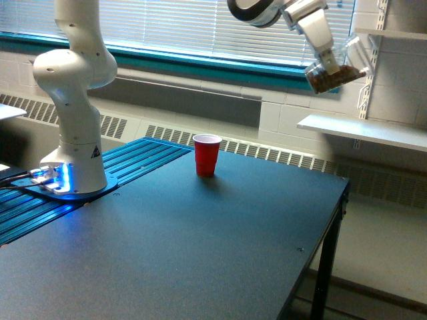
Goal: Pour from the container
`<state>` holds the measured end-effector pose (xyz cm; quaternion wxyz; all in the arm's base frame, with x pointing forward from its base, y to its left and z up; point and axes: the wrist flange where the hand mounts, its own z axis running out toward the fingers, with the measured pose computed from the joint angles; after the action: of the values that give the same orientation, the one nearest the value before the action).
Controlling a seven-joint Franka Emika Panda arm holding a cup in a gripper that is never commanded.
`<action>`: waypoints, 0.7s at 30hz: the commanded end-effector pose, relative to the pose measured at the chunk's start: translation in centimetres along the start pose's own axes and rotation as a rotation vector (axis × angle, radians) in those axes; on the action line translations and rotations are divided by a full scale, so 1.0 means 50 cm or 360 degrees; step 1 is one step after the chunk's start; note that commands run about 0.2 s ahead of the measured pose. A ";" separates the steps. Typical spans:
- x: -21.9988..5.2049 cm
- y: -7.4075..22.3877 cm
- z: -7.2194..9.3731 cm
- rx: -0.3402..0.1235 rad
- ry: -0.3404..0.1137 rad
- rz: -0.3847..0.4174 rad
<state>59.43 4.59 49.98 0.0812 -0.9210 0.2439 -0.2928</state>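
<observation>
Exterior view: pincer point(325, 62) clamped on the tilted clear cup point(339, 68), brown granules pooled at its low end, high up at the exterior view's right, well apart from the red cup point(207, 155) standing on the dark bench point(200, 253).

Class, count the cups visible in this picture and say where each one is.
2. A red cup stands upright on the dark table. A clear cup, tilted and holding brown contents, is held by the tool high above the table's far corner.
</observation>
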 end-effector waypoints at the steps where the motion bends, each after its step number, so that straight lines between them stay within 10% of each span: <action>1: -0.037 0.003 -0.027 0.0034 0.0023 -0.0137; 21: -0.187 0.030 -0.080 0.0144 -0.0027 -0.0499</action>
<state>51.53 6.96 47.75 0.0892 -0.9393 0.1572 -0.2916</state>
